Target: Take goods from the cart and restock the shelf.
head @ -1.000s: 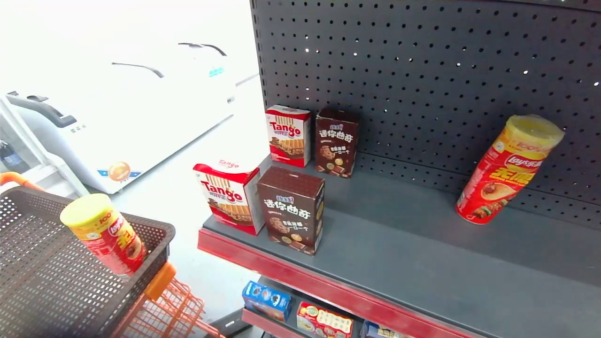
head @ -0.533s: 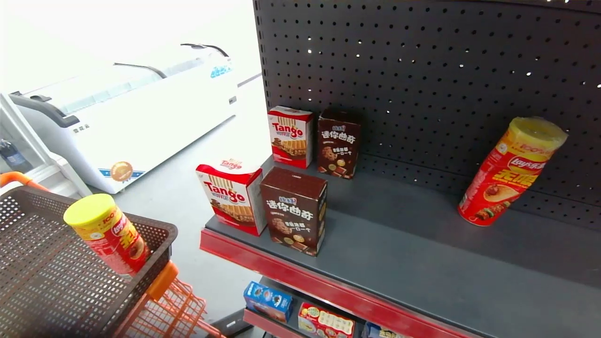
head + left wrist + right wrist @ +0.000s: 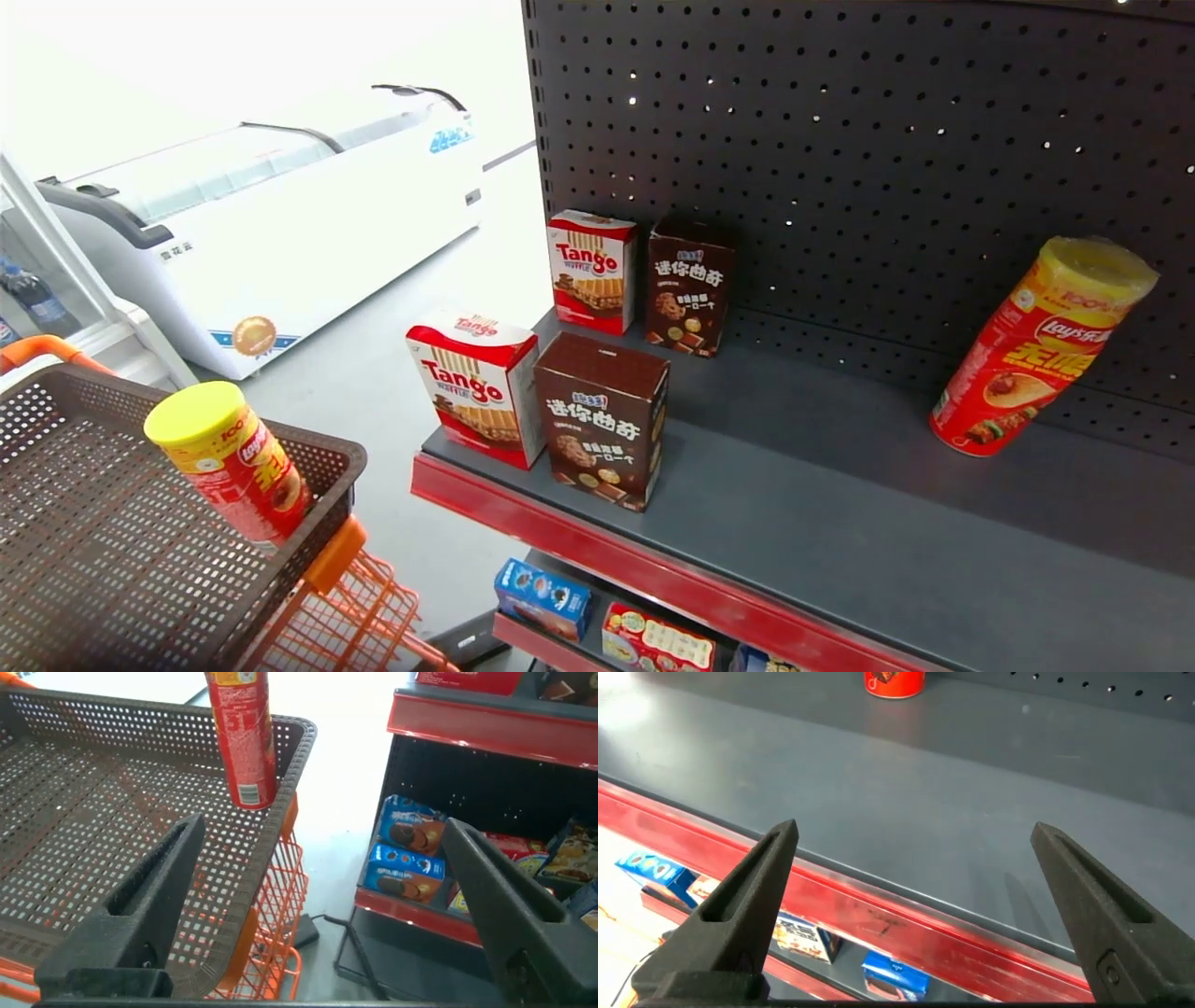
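While the red cylindrical chip can with a yellow lid (image 3: 229, 462) stands in the brown perforated plastic cart basket (image 3: 313, 446), at its corner nearest the shelf, the left gripper (image 3: 322, 829) hangs wide open, apart from it. The right gripper (image 3: 912, 829), equally spread, hovers in front of the grey metal shelf (image 3: 840, 504).

We see a red, yellow-lidded chip can (image 3: 229, 462) standing in the cart's brown mesh basket (image 3: 93, 541) at eight o'clock (close against its wall). A matching can (image 3: 1036, 350) stands tilted on the grey shelf (image 3: 840, 504) at three o'clock.
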Robot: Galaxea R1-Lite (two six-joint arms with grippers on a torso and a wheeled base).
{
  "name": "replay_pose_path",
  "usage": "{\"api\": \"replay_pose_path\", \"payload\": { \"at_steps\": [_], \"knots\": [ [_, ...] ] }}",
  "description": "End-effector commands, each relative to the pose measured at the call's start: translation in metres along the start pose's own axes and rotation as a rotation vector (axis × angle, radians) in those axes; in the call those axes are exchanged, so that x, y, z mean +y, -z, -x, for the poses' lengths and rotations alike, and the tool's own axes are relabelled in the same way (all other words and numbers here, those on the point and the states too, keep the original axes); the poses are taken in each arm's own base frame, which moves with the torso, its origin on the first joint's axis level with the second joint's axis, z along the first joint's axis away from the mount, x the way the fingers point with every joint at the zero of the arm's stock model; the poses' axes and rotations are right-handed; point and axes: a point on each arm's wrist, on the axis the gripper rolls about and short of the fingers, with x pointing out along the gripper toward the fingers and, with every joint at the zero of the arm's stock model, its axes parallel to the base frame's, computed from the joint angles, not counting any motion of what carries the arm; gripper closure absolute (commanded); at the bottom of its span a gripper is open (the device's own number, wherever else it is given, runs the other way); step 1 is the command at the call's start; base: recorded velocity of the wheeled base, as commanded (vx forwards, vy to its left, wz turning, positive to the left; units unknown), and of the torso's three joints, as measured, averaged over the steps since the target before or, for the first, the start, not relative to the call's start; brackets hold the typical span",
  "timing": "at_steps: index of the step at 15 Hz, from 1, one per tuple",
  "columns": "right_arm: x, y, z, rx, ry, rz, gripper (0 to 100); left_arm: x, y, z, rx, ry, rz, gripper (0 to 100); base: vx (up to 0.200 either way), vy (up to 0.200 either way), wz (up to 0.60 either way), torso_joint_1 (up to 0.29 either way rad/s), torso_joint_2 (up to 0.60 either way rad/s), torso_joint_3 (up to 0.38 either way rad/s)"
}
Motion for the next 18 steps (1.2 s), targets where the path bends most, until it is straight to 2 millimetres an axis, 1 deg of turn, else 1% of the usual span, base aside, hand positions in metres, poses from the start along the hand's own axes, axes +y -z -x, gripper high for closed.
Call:
{"api": "replay_pose_path", "payload": {
  "at_steps": [1, 2, 3, 4, 5, 6, 7, 8, 9, 10, 11, 12, 13, 14, 15, 18],
  "knots": [
    [0.0, 0.0, 0.0, 0.001, 0.002, 0.0, 0, 0.0, 0.0, 0.0, 0.0, -0.002, 0.001, 0, 0.0, 0.0, 0.0, 0.0, 0.0, 0.0],
    [0.0, 0.0, 0.0, 0.001, 0.0, 0.0, 0, 0.0, 0.0, 0.0, -0.001, -0.011, 0.002, 0, 0.0, 0.0, 0.0, 0.0, 0.0, 0.0],
    [0.0, 0.0, 0.0, 0.001, 0.002, 0.0, 0, 0.001, -0.026, 0.007, -0.067, -0.02, -0.01, 0, 0.0, 0.0, 0.0, 0.0, 0.0, 0.0],
    [0.0, 0.0, 0.0, 0.001, 0.0, 0.0, 0, 0.001, -0.043, 0.005, -0.022, -0.021, -0.015, 0, 0.0, 0.0, 0.0, 0.0, 0.0, 0.0],
    [0.0, 0.0, 0.0, 0.001, -0.001, 0.0, 0, 0.001, -0.067, -0.002, 0.074, -0.027, -0.02, 0, 0.0, 0.0, 0.0, 0.0, 0.0, 0.0],
    [0.0, 0.0, 0.0, 0.001, 0.0, 0.0, 0, 0.002, -0.076, -0.007, 0.111, -0.038, -0.022, 0, 0.0, 0.0, 0.0, 0.0, 0.0, 0.0],
    [0.0, 0.0, 0.0, 0.001, 0.002, 0.0, 0, 0.003, -0.078, -0.02, 0.186, -0.064, -0.037, 0, 0.0, 0.0, 0.0, 0.0, 0.0, 0.0],
    [0.0, 0.0, 0.0, 0.001, 0.0, 0.0, 0, 0.004, -0.082, -0.026, 0.212, -0.091, -0.059, 0, 0.0, 0.0, 0.0, 0.0, 0.0, 0.0],
    [0.0, 0.0, 0.0, 0.001, 0.002, 0.0, 0, 0.005, -0.096, -0.041, 0.216, -0.115, -0.09, 0, 0.0, 0.0, 0.0, 0.0, 0.0, 0.0],
    [0.0, 0.0, 0.0, 0.001, 0.0, 0.0, 0, 0.004, -0.102, -0.054, 0.221, -0.093, -0.089, 0, 0.0, 0.0, 0.0, 0.0, 0.0, 0.0],
    [0.0, 0.0, 0.0, 0.001, 0.0, 0.0, 0, 0.006, -0.105, -0.066, 0.242, -0.128, -0.059, 0, 0.0, 0.0, 0.0, 0.0, 0.0, 0.0],
    [0.0, 0.0, 0.0, 0.001, 0.0, 0.0, 0, 0.013, -0.108, -0.086, 0.281, -0.202, -0.006, 0, 0.0, 0.0, 0.0, 0.0, 0.0, 0.0],
    [0.0, 0.0, 0.0, 0.001, 0.0, 0.0, 0, 0.015, -0.108, -0.093, 0.292, -0.195, 0.009, 0, 0.0, 0.0, 0.0, 0.0, 0.0, 0.0],
    [0.0, 0.0, 0.0, 0.001, 0.002, 0.0, 0, 0.021, -0.105, -0.111, 0.334, -0.133, 0.024, 0, 0.0, 0.0, 0.0, 0.0, 0.0, 0.0],
    [0.0, 0.0, 0.0, 0.001, 0.0, 0.0, 0, 0.025, -0.1, -0.121, 0.367, -0.151, 0.003, 0, 0.0, 0.0, 0.0, 0.0, 0.0, 0.0],
    [0.0, 0.0, 0.0, 0.001, 0.0, 0.0, 0, 0.031, -0.084, -0.141, 0.401, -0.212, -0.023, 0, 0.0, 0.0, 0.0, 0.0, 0.0, 0.0]
  ]
}}
